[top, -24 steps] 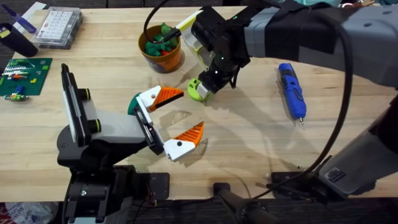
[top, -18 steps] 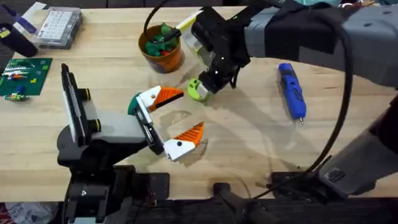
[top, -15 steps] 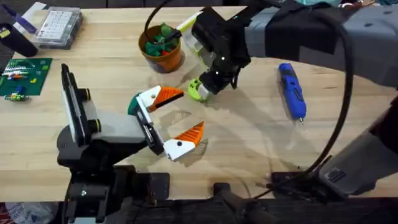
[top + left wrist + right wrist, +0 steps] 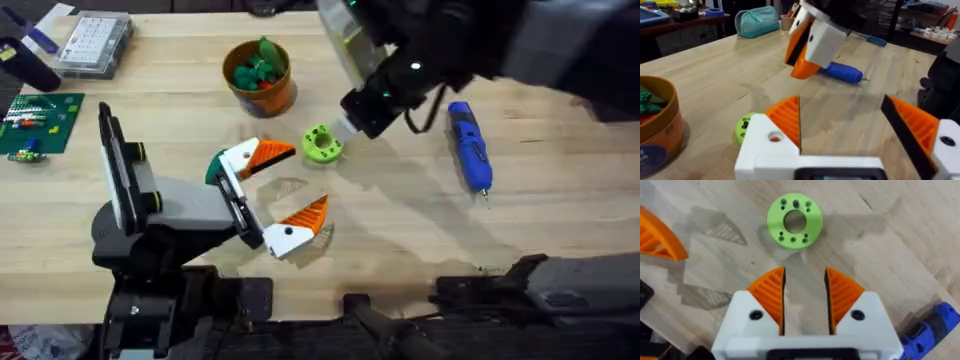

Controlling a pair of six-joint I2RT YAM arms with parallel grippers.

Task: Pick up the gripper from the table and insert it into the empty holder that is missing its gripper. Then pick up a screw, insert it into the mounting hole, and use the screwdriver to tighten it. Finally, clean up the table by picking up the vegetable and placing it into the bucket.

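The right gripper [image 4: 804,297], narrowly parted and empty, hovers at two o'clock of the green ring [image 4: 322,143]; left gripper [image 4: 283,188] gapes wide.

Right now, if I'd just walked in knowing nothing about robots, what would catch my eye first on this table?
Probably the bright green ring lying flat mid-table, with the right tool hovering just above it, orange pads open and empty. Next, the left tool, its white-and-orange fingers spread wide near the middle of the table. Then the orange-brown bucket of green toy pieces behind the ring, and the blue screwdriver lying to the right.
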